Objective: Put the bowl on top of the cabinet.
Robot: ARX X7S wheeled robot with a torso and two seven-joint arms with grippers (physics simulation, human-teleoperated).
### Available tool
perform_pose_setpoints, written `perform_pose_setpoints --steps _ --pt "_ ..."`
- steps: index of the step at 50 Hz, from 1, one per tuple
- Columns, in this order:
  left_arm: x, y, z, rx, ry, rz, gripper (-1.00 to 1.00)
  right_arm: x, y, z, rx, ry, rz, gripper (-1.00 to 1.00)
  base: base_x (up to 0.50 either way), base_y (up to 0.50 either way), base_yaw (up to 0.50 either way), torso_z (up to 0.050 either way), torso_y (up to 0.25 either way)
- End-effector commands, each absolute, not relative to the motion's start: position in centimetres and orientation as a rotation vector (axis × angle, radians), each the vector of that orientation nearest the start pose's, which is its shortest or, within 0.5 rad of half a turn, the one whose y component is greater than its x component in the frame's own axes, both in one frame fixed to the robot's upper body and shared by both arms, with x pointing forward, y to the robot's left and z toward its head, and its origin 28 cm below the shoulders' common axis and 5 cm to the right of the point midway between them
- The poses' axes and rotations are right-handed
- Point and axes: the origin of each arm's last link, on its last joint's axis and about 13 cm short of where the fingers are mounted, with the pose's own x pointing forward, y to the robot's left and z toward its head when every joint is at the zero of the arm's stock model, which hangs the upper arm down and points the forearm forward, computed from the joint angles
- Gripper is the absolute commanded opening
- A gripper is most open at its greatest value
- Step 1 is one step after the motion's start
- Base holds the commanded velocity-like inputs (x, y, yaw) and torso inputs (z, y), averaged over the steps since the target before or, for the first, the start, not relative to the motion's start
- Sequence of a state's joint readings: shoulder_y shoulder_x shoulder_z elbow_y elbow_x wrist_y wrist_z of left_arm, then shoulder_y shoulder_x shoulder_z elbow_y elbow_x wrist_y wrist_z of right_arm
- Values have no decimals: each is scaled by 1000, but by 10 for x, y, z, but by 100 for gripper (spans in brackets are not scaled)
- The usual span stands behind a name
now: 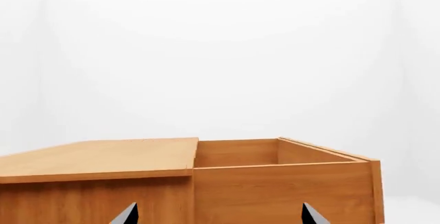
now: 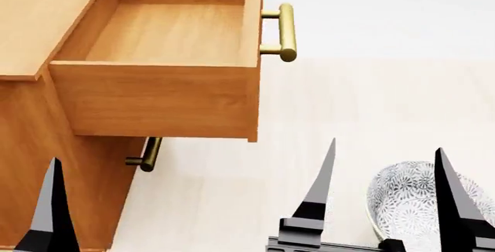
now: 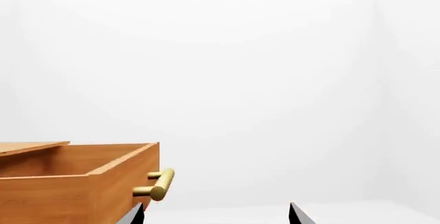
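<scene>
Left gripper (image 2: 54,205): one dark pointed fingertip shows at the head view's lower left, in front of the cabinet's side. In the left wrist view two black tips sit wide apart with nothing between them, so it is spread and holds nothing.
Cabinet (image 2: 31,8): orange-brown wooden cabinet with a flat top, filling the left of the head view. Its top surface is bare where it shows.
Open drawer (image 2: 170,37): the top wooden drawer is pulled out toward the right, its inside bare, with a brass bar handle (image 2: 286,32) on its front.
Lower handle (image 2: 148,154): a second brass bar handle shows beneath the open drawer, on a closed front.
Floor (image 2: 371,107): pale, light wood-toned surface to the right of the cabinet.
Right gripper (image 2: 383,197): two tall dark pointed fingers stand well apart, gripping nothing.
Bowl (image 2: 410,200): deep round white bowl with a faint, pale pattern, on the floor at lower right, well apart from the cabinet, partly behind the right gripper's fingers.
</scene>
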State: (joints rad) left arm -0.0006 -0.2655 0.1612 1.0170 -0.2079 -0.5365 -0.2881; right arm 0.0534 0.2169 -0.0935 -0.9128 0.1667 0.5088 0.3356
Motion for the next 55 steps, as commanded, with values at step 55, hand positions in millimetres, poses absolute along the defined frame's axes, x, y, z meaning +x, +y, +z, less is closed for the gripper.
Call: perform_pose_setpoints --steps 55 --pt "150 199 174 -29 -394 -84 100 174 -100 170 17 -374 -96 100 2 84 0 38 0"
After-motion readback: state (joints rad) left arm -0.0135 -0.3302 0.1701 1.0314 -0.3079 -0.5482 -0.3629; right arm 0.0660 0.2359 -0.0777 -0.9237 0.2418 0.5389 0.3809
